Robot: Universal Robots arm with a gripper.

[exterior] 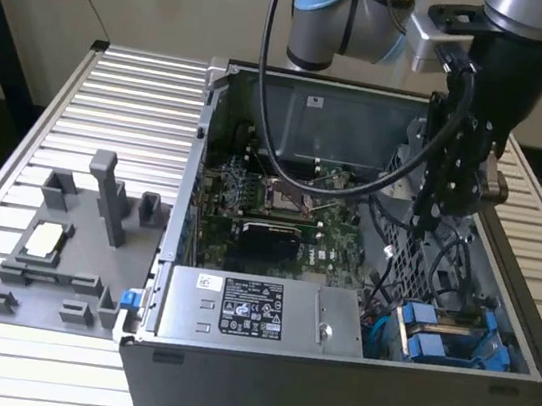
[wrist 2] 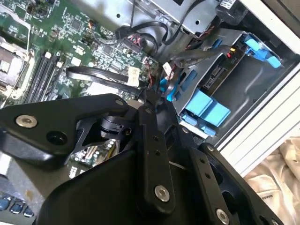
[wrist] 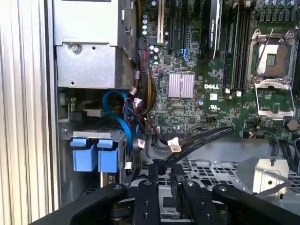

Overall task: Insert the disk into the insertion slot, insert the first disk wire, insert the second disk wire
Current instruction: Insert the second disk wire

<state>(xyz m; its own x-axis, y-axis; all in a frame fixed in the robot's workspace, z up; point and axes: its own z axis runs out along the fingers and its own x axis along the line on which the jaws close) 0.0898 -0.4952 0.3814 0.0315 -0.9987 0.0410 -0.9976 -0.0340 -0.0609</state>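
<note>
- Now, you have a big open computer case [exterior: 324, 397] lying on a table [exterior: 136, 83] made of metal slats.
- Inside the case you see the green board [exterior: 251, 200]. Nearer the front wall is a grey power box [exterior: 336, 318] with a sticker on it.
- Your gripper [exterior: 433, 216] hangs down inside the case, just beside the green board. It is a little apart, but you cannot tell if it grips anything.
- The disk [exterior: 423, 343] looks to be in its slot already. It sits in the metal cage at the case's front corner, on the exterior view's right. From the gripper it lies toward that front wall, near but not touching.
- Its long side seems to run into the cage, toward the exterior view's right.
- You mostly see its bright blue front, as two blue tabs [wrist: 96, 157] side by side in the first wrist view. The cage hides its grey body.
- A thin black wire [wrist: 201, 138] with a small white tag [wrist: 173, 143] runs right up to the gripper's tip.
- A blue wire [wrist: 117, 110] curls just beside the disk.
</note>
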